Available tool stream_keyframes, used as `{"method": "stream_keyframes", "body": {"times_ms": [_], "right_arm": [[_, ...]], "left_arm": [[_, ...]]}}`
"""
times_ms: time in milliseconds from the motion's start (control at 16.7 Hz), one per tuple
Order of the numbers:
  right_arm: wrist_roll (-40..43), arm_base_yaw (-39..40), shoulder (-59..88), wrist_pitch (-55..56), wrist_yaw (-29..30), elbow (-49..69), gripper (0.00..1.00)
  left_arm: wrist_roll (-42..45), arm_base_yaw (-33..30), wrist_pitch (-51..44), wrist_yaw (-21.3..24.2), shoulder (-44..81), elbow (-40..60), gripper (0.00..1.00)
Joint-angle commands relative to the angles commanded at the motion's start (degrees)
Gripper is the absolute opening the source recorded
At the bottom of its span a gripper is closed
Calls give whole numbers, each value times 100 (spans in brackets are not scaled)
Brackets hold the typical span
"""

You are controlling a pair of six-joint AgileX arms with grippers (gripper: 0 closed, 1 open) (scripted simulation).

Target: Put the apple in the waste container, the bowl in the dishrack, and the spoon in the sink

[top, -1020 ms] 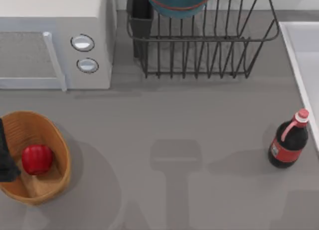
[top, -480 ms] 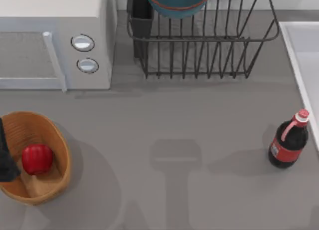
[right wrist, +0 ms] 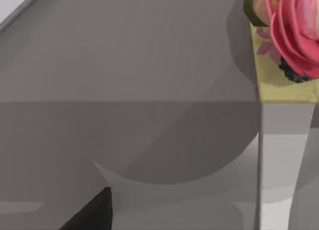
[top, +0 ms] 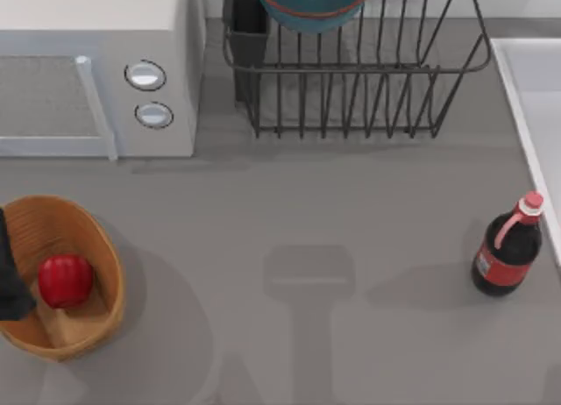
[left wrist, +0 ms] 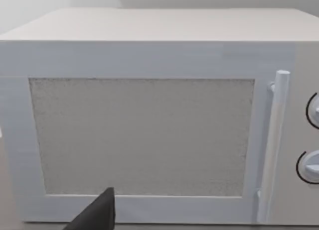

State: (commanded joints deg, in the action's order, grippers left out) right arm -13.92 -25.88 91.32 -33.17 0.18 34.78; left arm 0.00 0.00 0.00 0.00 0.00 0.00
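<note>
From above, the apple (top: 65,280) is sitting inside the waste container (top: 96,238) at the near left; the bowl (top: 313,6) is resting in the dishrack (top: 368,81) at the far side. The sink (top: 535,98) is lying far right, behind a red-labelled bottle (top: 506,258) whose writing is unreadable. The left arm (top: 10,278) is hanging over the basket's left edge, its grip impossible to judge.

The left wrist camera is facing the microwave (left wrist: 149,130).

The right wrist camera is showing a flower-printed box (right wrist: 286,90).
</note>
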Motion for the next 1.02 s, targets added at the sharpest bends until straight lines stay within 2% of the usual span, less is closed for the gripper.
{"method": "stream_keyframes", "body": {"times_ms": [720, 1020], "right_arm": [[0, 0, 0, 0, 0, 0, 2], [0, 0, 0, 0, 0, 0, 0]], "left_arm": [[0, 0, 0, 0, 0, 0, 100], [0, 0, 0, 0, 0, 0, 100]]}}
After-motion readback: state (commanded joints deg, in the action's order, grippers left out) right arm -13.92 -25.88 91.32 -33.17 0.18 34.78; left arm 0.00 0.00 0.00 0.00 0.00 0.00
